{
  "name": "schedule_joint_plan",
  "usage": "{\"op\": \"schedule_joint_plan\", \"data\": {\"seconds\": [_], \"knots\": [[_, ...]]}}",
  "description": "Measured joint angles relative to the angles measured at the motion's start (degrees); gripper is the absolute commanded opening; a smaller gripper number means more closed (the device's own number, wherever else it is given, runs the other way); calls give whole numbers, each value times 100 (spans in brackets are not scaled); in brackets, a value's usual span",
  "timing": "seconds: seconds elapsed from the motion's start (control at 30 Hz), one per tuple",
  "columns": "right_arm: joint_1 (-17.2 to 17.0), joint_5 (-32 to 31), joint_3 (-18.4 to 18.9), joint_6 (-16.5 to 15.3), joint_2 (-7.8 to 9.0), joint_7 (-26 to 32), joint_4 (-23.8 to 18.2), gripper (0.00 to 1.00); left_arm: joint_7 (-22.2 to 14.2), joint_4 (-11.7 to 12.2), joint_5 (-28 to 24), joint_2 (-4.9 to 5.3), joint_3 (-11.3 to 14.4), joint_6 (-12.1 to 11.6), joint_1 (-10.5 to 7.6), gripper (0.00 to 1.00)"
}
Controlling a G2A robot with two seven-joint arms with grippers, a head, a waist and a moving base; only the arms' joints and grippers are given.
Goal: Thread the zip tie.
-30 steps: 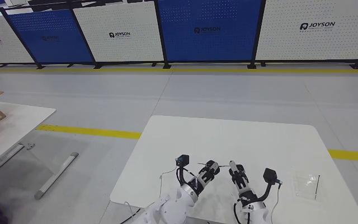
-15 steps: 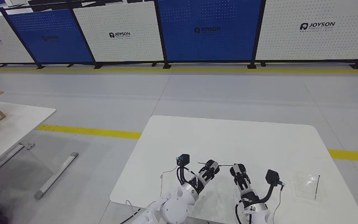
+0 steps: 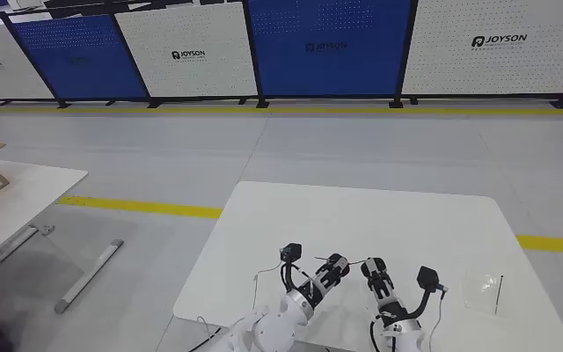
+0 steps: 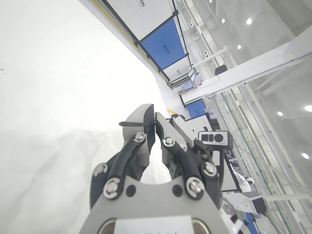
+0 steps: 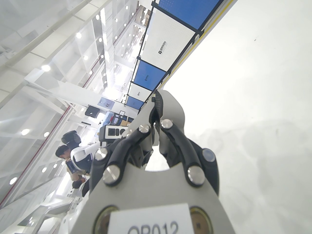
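- Left claw closed on tie; short black end sticking out sideways past one finger.
- Right claw closed, tips pressed together; small dark bit at the tips, cannot tell whether the tie is pinched there.
- Both claws over table, by its near edge, about mid-width, tips facing each other, near but apart.
- Tie held off table, roughly level, running from left claw across to right claw's tips in top view.
- Clear bag flat on table near its right edge, thin dark strip at its right side.
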Motion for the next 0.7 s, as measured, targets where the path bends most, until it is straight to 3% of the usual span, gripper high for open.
{"op": "schedule_joint_plan", "data": {"seconds": [0.3,0.33,0.37,0.4,0.47,0.5,0.57,0.63,0.7], "knots": [[7,15,6,6,-2,73,1,0,-40,-76,120,20,-37,-53,85,0],[3,5,5,6,-2,73,-4,0,-32,-77,121,20,-41,-53,88,4],[-1,-2,5,6,-2,71,-9,0,-15,-79,119,19,-44,-47,92,40],[-6,-7,5,6,-2,68,-14,0,5,-81,108,17,-48,-38,95,69],[-15,-20,6,2,-2,60,-23,0,39,-78,94,13,-55,-14,93,95],[-18,-24,7,2,-3,57,-25,0,51,-75,96,11,-58,-8,90,100],[-22,-32,9,8,-3,53,-28,0,76,-68,102,9,-64,-5,89,99],[-24,-42,13,23,-4,41,-29,0,104,-60,103,8,-79,-8,91,84],[-22,-43,21,41,-6,13,-20,0,156,-43,119,7,-102,21,91,78]]}}
